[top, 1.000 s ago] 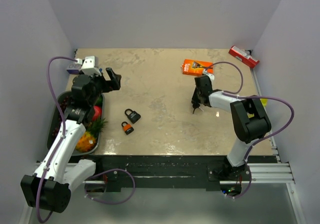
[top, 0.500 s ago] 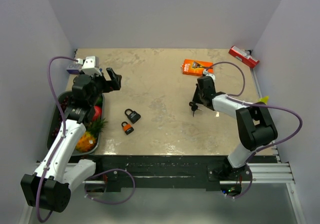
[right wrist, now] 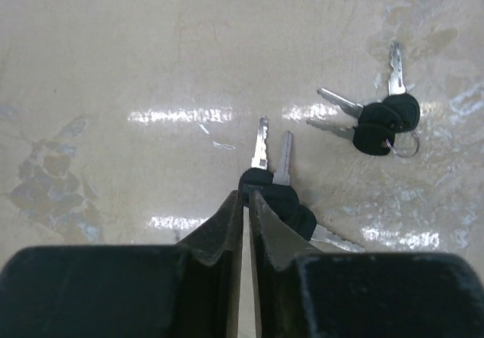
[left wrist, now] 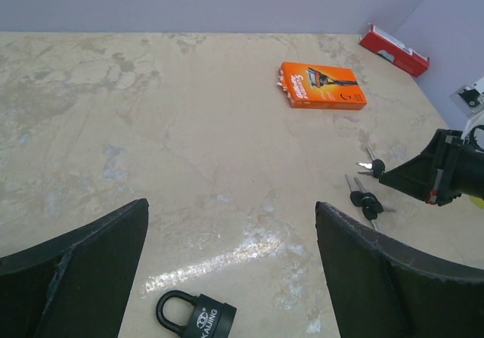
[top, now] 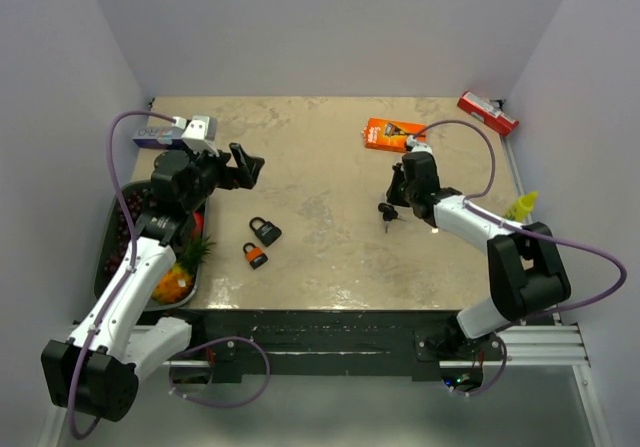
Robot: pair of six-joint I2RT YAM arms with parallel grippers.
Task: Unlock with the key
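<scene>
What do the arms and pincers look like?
Both alike: left arm and right arm have white links, black joints and a looping purple cable. The left pincer and right pincer are black with two wedge-shaped fingers.

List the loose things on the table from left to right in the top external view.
fruit tray → black padlock → keys → red box. Left out because they overlap sideways: the orange padlock with the black one, the orange box with the keys.
</scene>
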